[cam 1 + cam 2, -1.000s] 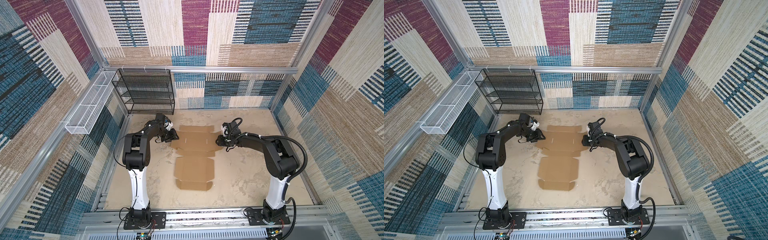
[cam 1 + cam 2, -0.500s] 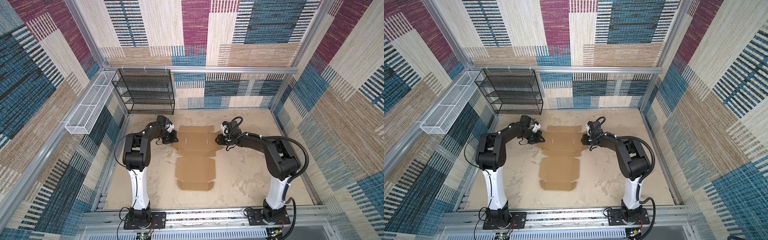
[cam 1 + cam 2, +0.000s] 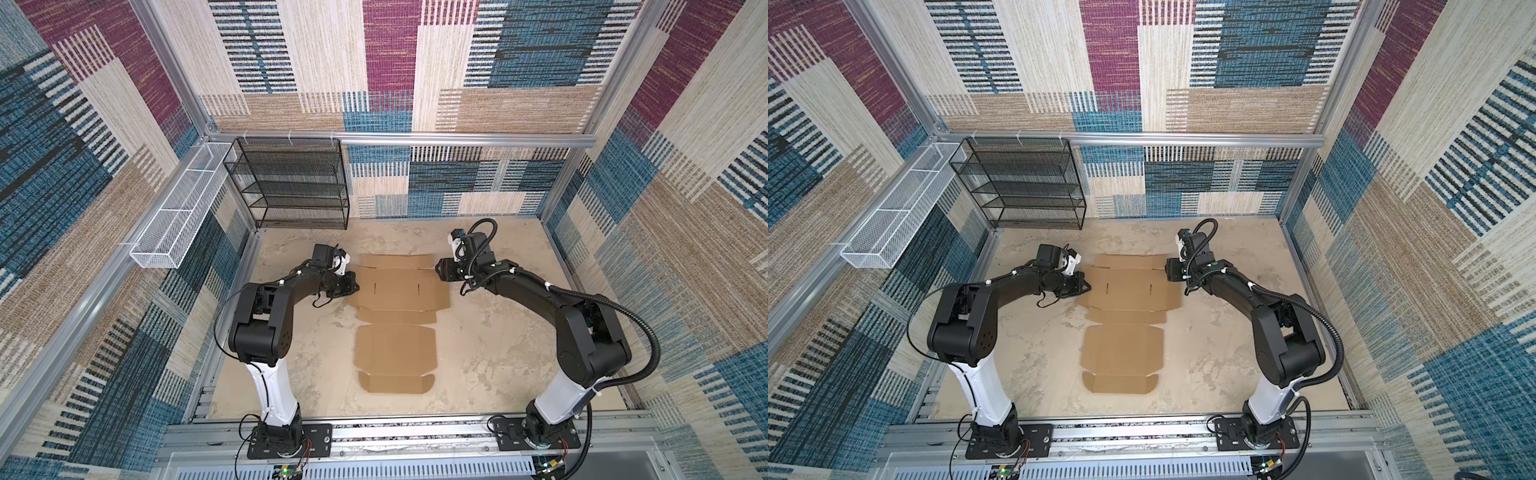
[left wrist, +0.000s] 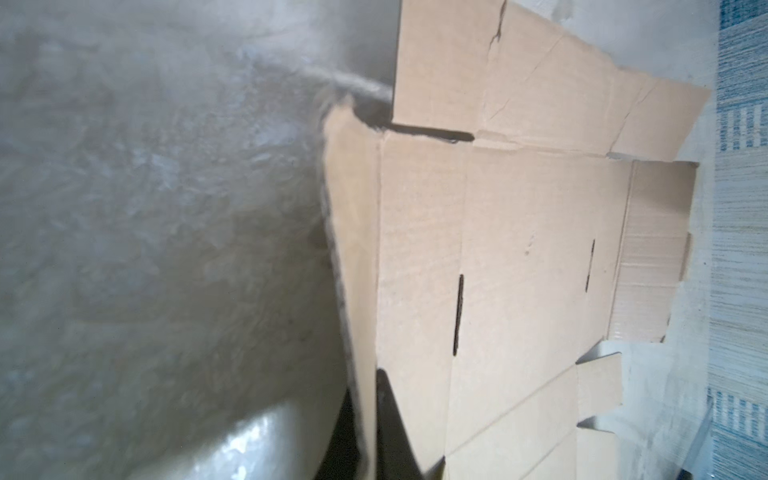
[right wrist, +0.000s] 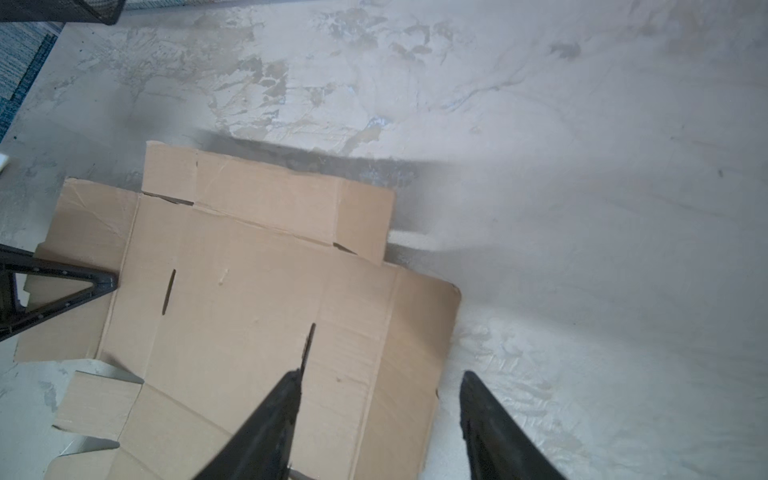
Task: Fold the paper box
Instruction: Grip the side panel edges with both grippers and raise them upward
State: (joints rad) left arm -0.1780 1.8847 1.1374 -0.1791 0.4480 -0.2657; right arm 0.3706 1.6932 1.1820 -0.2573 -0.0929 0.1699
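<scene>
Pinching paper box (image 4: pixel 519 257), left fingers (image 4: pixel 392 428) (wrist-view only).

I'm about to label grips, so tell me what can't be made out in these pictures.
- Left wrist view: a paper box flap hides one finger of the left gripper; the frame edge cuts both.
- Right wrist view: whether the open right gripper touches the box is unclear.
- Left wrist view: table blurred.

Both top views are bright, evenly lit and sharp, splaying at three and nine o'clock. Wrist views are dimmer: the mottled beige desk (image 4: pixel 145 208) blurs, and soft shadow edges the plain brown cardboard paper box (image 5: pixel 249 311).
</scene>
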